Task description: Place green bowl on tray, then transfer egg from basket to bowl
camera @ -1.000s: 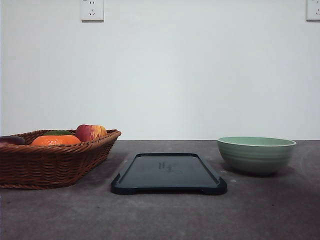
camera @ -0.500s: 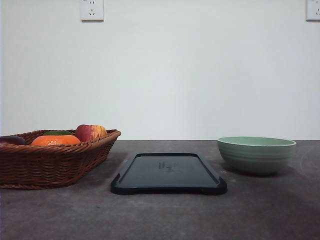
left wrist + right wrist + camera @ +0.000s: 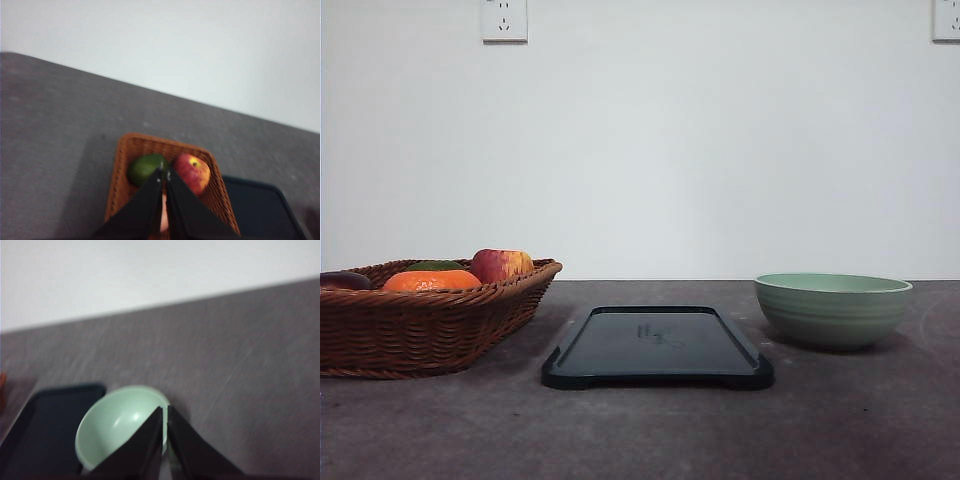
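Note:
The pale green bowl [image 3: 832,310] stands on the table right of the black tray [image 3: 658,345], clear of it. At the left sits the wicker basket [image 3: 420,325], and a dark reddish-brown oval at its far left looks like the egg [image 3: 342,281]. In the left wrist view my left gripper [image 3: 164,173] hovers shut above the basket [image 3: 125,170], empty. The right wrist view has my right gripper [image 3: 165,410] shut over the near rim of the bowl [image 3: 117,427], holding nothing, with the tray [image 3: 45,425] beside it.
The basket also holds an orange mandarin [image 3: 430,281], a green fruit [image 3: 145,168] and a red-yellow apple [image 3: 192,171]. Bare grey table lies in front of the tray and bowl. A white wall with sockets closes the back.

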Controlling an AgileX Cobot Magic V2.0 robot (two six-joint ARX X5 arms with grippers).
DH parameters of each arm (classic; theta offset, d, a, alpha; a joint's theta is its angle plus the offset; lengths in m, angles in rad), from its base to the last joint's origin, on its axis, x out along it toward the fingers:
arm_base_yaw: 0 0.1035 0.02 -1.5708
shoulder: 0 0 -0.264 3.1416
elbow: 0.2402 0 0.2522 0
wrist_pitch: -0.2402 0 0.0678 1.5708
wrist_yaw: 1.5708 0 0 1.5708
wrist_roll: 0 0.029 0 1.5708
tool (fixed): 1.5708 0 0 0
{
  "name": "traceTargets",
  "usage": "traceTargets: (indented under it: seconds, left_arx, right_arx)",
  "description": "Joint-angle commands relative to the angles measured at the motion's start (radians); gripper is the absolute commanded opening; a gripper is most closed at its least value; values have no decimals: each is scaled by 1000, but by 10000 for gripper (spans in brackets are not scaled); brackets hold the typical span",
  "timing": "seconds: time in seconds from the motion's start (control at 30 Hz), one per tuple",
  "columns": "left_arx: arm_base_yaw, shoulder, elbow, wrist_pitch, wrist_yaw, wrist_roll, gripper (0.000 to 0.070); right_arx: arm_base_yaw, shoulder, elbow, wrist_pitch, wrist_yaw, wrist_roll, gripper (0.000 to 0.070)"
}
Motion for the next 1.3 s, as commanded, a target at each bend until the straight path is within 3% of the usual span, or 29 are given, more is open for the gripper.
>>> traceTargets:
  seconds: [0.0,0.13,0.33,0.67,0.87,0.97,1.0,1.07,1.27]
  left_arx:
    - [-2,58,44,-7,28,32,0]
    - [-2,210,132,-44,107,50,0]
    - [-10,412,260,-141,196,51,0]
    - [-71,645,461,-335,205,156,0]
    - [-97,670,488,-329,205,187,7]
    - [-100,670,488,-330,205,189,252]
    - [-100,670,488,-333,204,189,327]
    - [-100,670,488,-335,204,189,387]
    - [-100,670,488,-337,204,188,387]
  right_arx:
    - [3,66,45,-19,-30,-13,6]
    - [3,205,120,-59,-97,-18,6]
    - [3,389,232,-163,-125,-60,6]
    - [3,563,363,-281,-129,-103,6]
    - [3,564,366,-286,-128,-119,42]
    - [3,564,366,-291,-125,-121,319]
    - [3,564,367,-298,-125,-120,346]
    - [3,564,372,-316,-125,-119,358]
    - [0,579,436,-365,-125,-116,309]
